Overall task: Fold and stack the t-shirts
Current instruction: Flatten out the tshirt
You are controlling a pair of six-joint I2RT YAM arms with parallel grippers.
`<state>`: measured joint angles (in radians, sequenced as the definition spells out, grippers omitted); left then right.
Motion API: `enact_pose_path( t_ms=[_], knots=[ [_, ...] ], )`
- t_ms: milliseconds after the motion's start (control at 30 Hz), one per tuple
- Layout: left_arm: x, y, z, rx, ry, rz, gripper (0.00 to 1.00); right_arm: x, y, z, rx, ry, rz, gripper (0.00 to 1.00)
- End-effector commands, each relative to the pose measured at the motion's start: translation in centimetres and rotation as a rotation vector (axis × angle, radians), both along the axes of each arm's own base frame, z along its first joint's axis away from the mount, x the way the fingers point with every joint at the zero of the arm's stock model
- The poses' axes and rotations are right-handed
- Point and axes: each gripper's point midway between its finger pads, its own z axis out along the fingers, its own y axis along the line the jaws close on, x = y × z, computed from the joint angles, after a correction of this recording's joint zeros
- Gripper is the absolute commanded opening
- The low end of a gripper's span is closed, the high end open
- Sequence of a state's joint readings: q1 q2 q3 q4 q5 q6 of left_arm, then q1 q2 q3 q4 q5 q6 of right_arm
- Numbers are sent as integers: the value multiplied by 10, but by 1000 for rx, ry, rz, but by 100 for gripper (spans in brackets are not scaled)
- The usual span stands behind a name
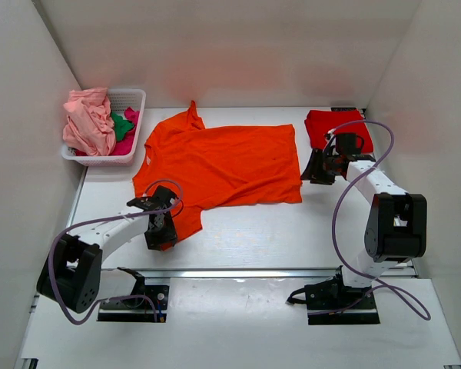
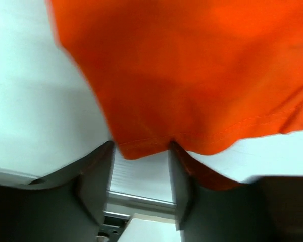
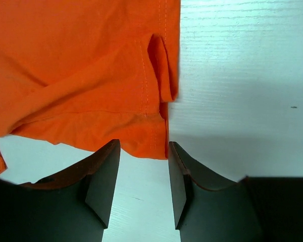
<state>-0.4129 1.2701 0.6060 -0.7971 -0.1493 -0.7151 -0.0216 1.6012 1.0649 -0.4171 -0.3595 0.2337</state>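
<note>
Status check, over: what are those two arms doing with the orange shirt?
Left tool open, orange t-shirt sleeve edge at its tips. Right tool open at hem corner. Shirt spread flat, unfolded. Nothing lying on it.

Your left arm point(image 1: 107, 228) and right arm point(image 1: 373, 179) are a matching pair: slim white links joined by chunky black joint housings. The bulkiest is a black block on each arm, the left block point(image 1: 71, 275) and the right block point(image 1: 396, 225). Each arm stands on a flat black base plate point(image 1: 131, 304). A thin lilac cable runs in loose loops along each arm, the left cable point(image 1: 54, 265) and the right cable point(image 1: 334, 223). The left gripper point(image 1: 161, 240) and right gripper point(image 1: 310, 173) are black. In your wrist views the fingers point(image 2: 96, 176) point(image 3: 102, 176) are dark grey wedges with smooth, flat inner faces.
</note>
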Motion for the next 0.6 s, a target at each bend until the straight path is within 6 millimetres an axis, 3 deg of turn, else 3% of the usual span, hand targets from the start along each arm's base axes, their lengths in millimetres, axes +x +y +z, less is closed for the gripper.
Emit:
enact_pose_path(
  t_ms=[0, 100, 167, 333, 433, 567],
  knots=[
    [6, -1, -16, 9, -13, 41, 55, 3, 3, 13, 0, -58, 16, 41],
    [17, -3, -14, 22, -54, 41, 26, -1, 6, 3, -9, -27, 31, 40],
    [27, -5, -5, 14, -106, 56, 2, -4, 5, -2, -19, -19, 30, 41],
    [44, 1, 36, -25, -254, 84, 0, 3, 4, -7, -15, -32, 16, 42],
    [46, 8, 50, -52, -280, 93, 0, 8, 12, -9, -27, -33, 39, 42],
    [45, 8, 51, -54, -268, 84, 0, 12, 19, -20, -2, -2, 39, 43]
  ],
)
